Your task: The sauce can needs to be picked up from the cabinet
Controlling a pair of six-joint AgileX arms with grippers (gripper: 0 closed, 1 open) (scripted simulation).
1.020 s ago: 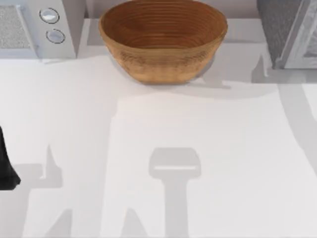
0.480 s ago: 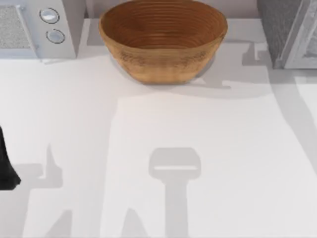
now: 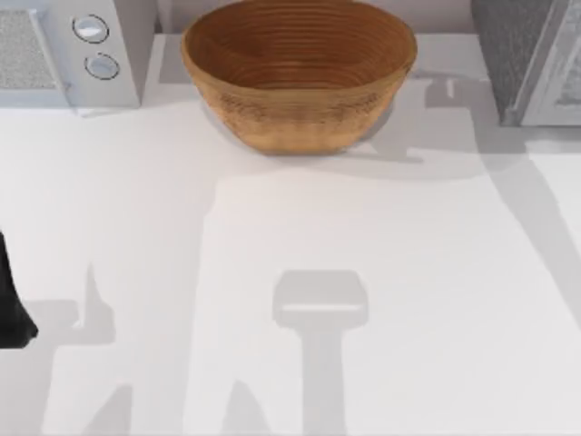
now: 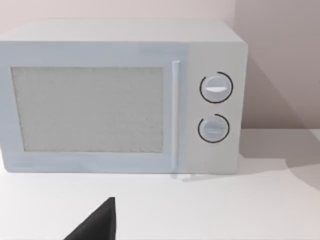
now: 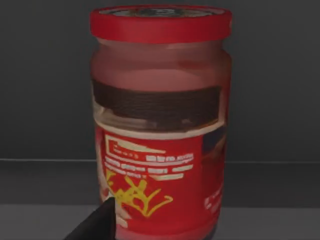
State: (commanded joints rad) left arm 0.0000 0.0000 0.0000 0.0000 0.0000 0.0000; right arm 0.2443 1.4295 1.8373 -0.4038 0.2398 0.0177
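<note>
The left arm point(image 3: 13, 304) sits parked at the table's point(image 3: 272, 272) left edge, well in front of the microwave point(image 3: 68, 50); whether its gripper is open cannot be told. Right of the microwave stands the woven bowl point(image 3: 298, 73), and right of that the cabinet point(image 3: 531, 59). In the right wrist view the sauce can point(image 5: 160, 120) stands upright (red lid on top) inside a dark recess, one dark fingertip point(image 5: 97, 222) just beside its base; that grip cannot be judged.
</note>
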